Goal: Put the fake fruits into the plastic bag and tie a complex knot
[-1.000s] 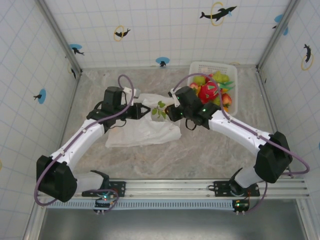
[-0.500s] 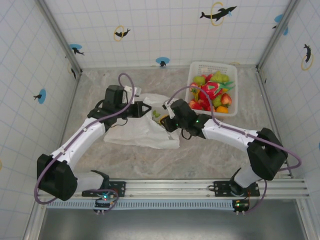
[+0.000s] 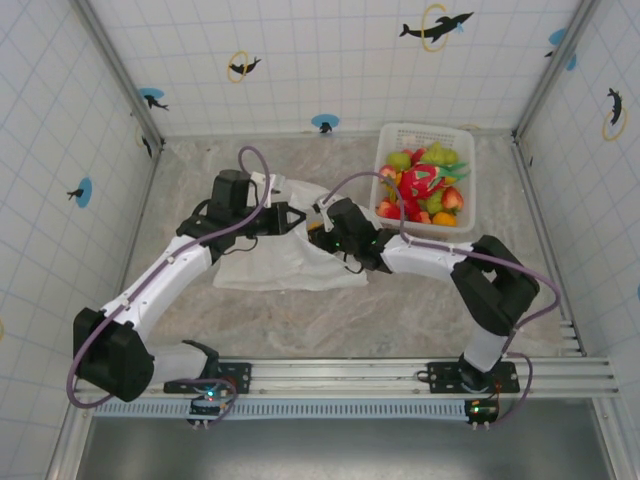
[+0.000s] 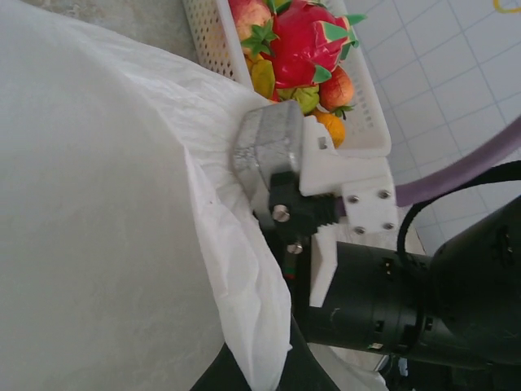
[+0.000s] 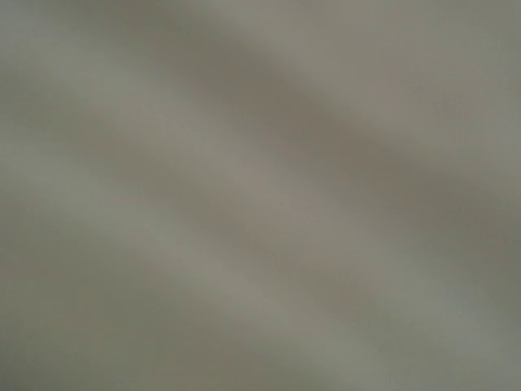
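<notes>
W/ left gripper pinches raised rim of plastic bag, propping mouth open mid-table; pokes right gripper into that mouth, tips buried in film, so can't tell if spread or closed. Shows fake fruits piled in basket by far-right corner. Risks snagging thin film on withdrawal, yanking rim from pinch & collapsing mouth.

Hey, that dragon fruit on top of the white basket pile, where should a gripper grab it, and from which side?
Grip the dragon fruit across its round red body, coming straight down from above. It lies on top of the other fruits, and the basket walls would likely block a sideways approach. Avoid its thin green-tipped scales.
</notes>
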You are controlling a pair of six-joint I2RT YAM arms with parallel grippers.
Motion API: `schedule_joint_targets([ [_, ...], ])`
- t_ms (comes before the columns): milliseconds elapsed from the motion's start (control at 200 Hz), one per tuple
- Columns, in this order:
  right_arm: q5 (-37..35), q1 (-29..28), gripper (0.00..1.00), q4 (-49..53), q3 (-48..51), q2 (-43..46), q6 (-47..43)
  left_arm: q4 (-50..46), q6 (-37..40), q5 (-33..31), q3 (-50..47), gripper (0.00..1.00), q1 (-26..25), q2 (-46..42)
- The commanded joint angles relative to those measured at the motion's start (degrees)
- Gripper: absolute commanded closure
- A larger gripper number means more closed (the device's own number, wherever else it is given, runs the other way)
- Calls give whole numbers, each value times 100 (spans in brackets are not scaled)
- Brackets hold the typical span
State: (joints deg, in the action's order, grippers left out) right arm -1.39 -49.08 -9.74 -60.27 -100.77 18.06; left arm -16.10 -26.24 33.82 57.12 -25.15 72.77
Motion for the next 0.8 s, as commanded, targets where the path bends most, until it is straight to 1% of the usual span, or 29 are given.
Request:
schedule_joint_targets([
  [0,132,14,43,-442,-444,-215,196,159,-181,-18,80,100,-17,-53],
  [60,196,26,41,-453,-474,-267,252,177,-194,-42,64,100,-17,-44],
  [285,277,62,25,-338,-407,-137,264,190,-215,-67,46,100,88,-61],
  [425,232,83,17,-100,-362,62,169,184,-207,-69,24,100,168,-100],
  [625,71,86,12,260,-220,468,68,153,-163,-29,-53,100,312,-204],
  [796,-26,109,9,598,-67,840,30,25,27,19,-90,100,405,-246],
])
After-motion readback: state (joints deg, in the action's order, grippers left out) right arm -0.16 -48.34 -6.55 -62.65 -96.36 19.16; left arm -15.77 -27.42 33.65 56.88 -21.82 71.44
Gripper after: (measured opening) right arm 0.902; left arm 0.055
